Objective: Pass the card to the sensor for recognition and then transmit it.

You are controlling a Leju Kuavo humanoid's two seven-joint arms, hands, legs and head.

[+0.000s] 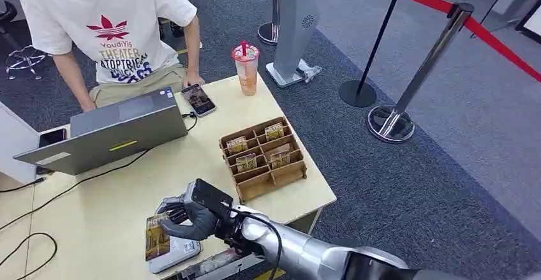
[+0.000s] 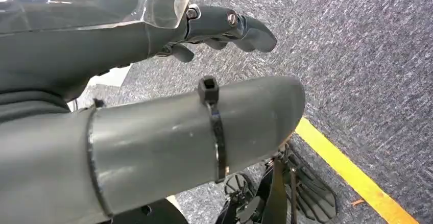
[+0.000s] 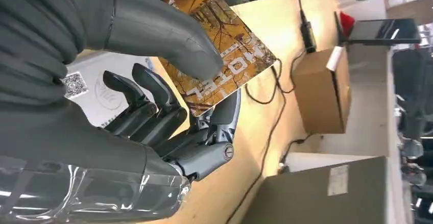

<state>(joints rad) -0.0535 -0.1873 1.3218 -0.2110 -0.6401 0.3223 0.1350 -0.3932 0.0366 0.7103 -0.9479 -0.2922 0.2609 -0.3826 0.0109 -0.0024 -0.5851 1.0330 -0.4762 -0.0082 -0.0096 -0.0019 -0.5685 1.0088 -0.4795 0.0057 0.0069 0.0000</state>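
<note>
My right hand (image 1: 193, 218) reaches over the table's front edge and pinches a yellow-brown card (image 1: 156, 236) printed "HOTEL". In the right wrist view the thumb (image 3: 163, 35) presses on top of the card (image 3: 224, 55) and the dark fingers (image 3: 153, 109) lie beneath it. The card hovers just above a flat grey-white sensor (image 1: 177, 254); its white face with a QR code (image 3: 94, 89) lies under the hand. My left hand (image 2: 153, 106) hangs over the carpet, fingers apart, holding nothing.
A brown divided box (image 1: 263, 159) with several more cards stands to the right of my hand. A grey laptop (image 1: 108, 130), a phone (image 1: 198, 99) and a drink cup (image 1: 245, 68) sit farther back. A person (image 1: 108, 25) sits behind the far edge. Cables (image 1: 38, 242) cross the table's left part.
</note>
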